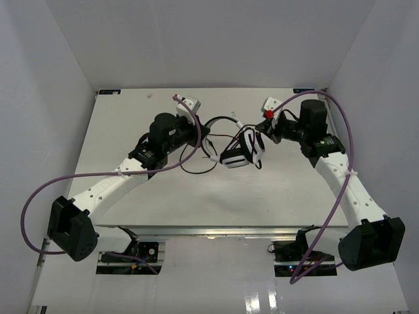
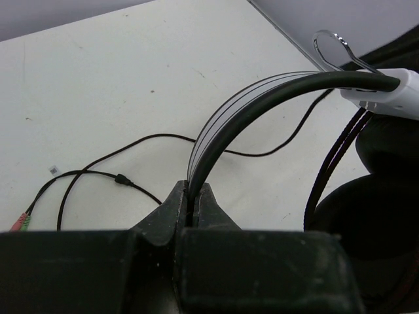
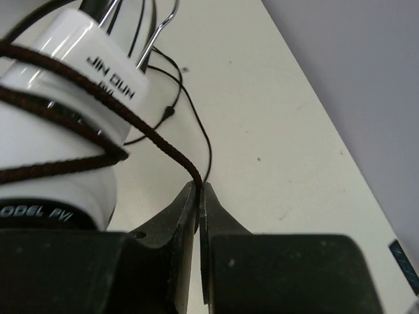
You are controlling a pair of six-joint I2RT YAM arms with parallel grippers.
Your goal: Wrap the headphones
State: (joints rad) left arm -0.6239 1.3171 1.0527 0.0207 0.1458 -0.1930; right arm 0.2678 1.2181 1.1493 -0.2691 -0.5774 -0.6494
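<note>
The white headphones point(image 1: 241, 152) with black pads are held well above mid-table between both arms. My left gripper point(image 1: 205, 140) is shut on the black headband point(image 2: 262, 98); in the left wrist view the band rises from between the closed fingertips point(image 2: 193, 196) to the white slider point(image 2: 393, 91). My right gripper point(image 1: 265, 133) is shut on the black cable point(image 3: 154, 137), which runs from the closed fingertips point(image 3: 200, 186) and crosses the white ear cup point(image 3: 59, 118) in a couple of turns. Loose cable point(image 2: 131, 147) lies on the table, ending in pink and green plugs point(image 2: 19, 222).
The white table point(image 1: 163, 196) is bounded by white walls at the back and on both sides. Thick purple arm cables point(image 1: 39, 196) loop beside each arm. A slack loop of thin cable point(image 1: 196, 167) lies below the left gripper.
</note>
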